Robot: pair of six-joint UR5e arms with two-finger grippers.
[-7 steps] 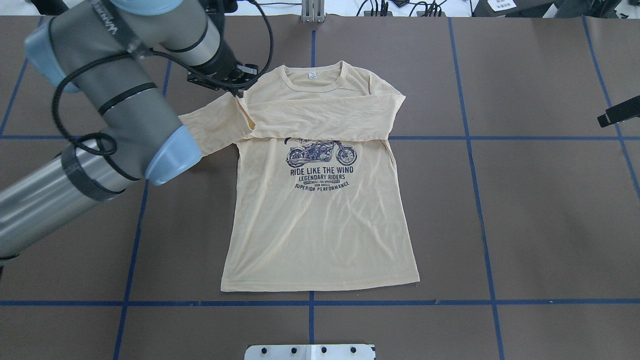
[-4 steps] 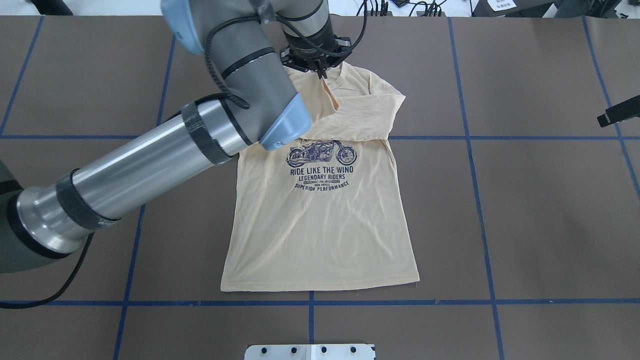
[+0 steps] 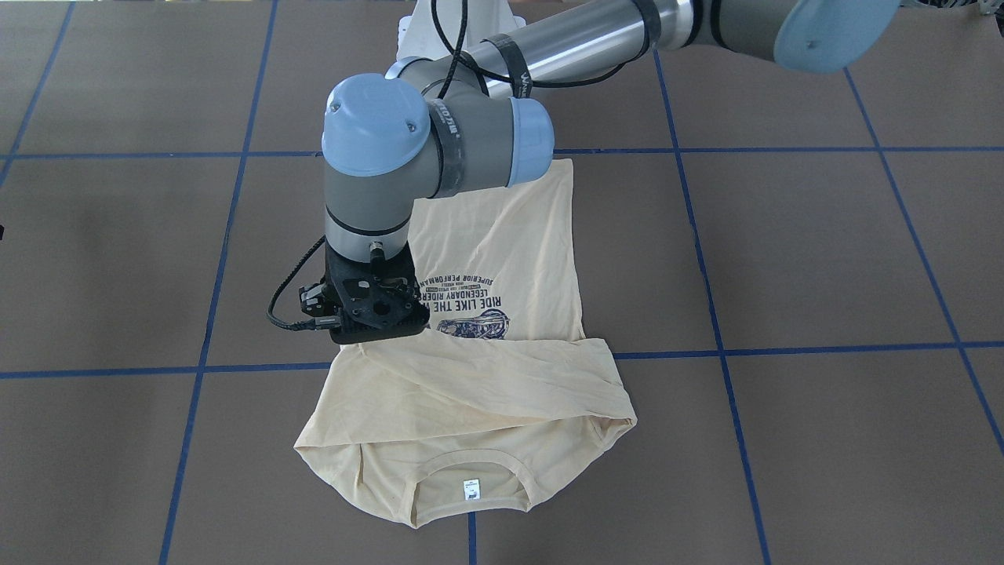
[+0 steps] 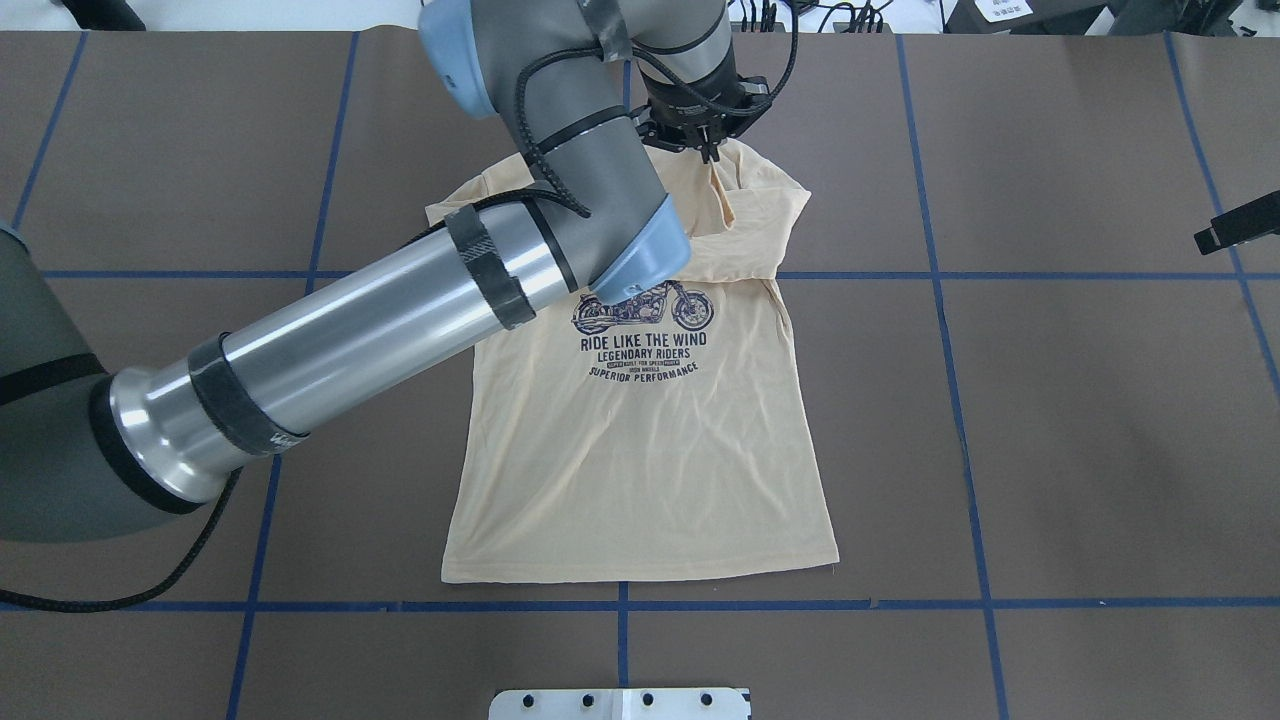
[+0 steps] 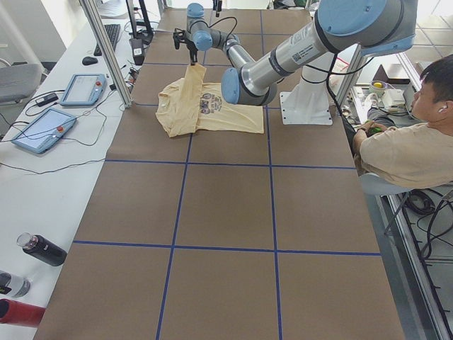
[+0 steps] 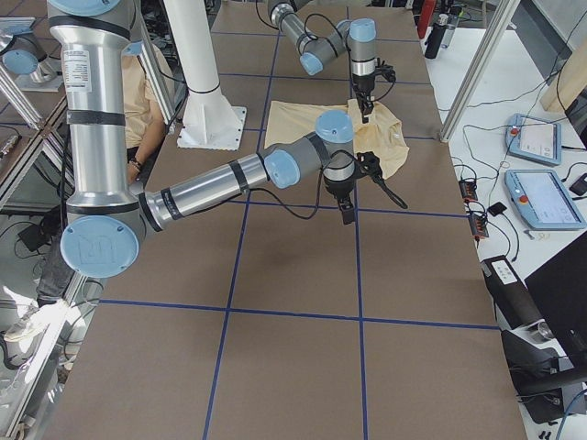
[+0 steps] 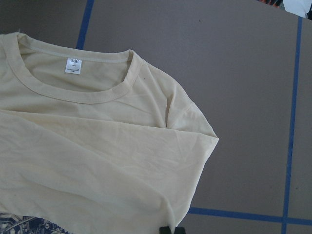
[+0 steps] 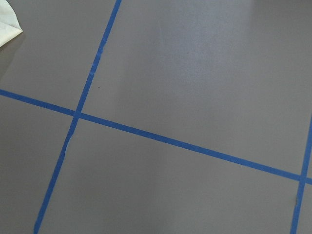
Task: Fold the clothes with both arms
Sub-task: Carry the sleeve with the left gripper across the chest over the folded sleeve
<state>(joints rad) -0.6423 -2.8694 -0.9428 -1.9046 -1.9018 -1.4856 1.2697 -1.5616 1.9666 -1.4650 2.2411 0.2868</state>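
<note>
The cream-yellow long-sleeved T-shirt (image 4: pixel 640 460) lies print-up on the brown table, collar far from the robot. Its white neck label (image 3: pixel 471 489) shows in the front view and the left wrist view (image 7: pixel 73 66). My left gripper (image 4: pixel 707 152) is shut on a sleeve (image 4: pixel 718 195) and holds it raised above the shirt's right shoulder. It also shows in the front view (image 3: pixel 357 339). The other sleeve (image 3: pixel 486 384) lies folded across the chest. Only a black part of my right gripper (image 4: pixel 1235 225) shows at the table's right edge, well clear of the shirt. I cannot tell whether it is open or shut.
Blue tape lines (image 4: pixel 960 275) grid the table. A white base plate (image 4: pixel 620 703) sits at the near edge. An operator (image 5: pixel 403 149) sits beside the white pedestal (image 5: pixel 308 99). Tablets (image 5: pixel 42 131) and bottles (image 5: pixel 42 249) lie along the far side bench.
My left arm has swung right, carrying the held sleeve from beside the left shoulder, over the collar, to the right shoulder. The right gripper's visible part has not moved.
</note>
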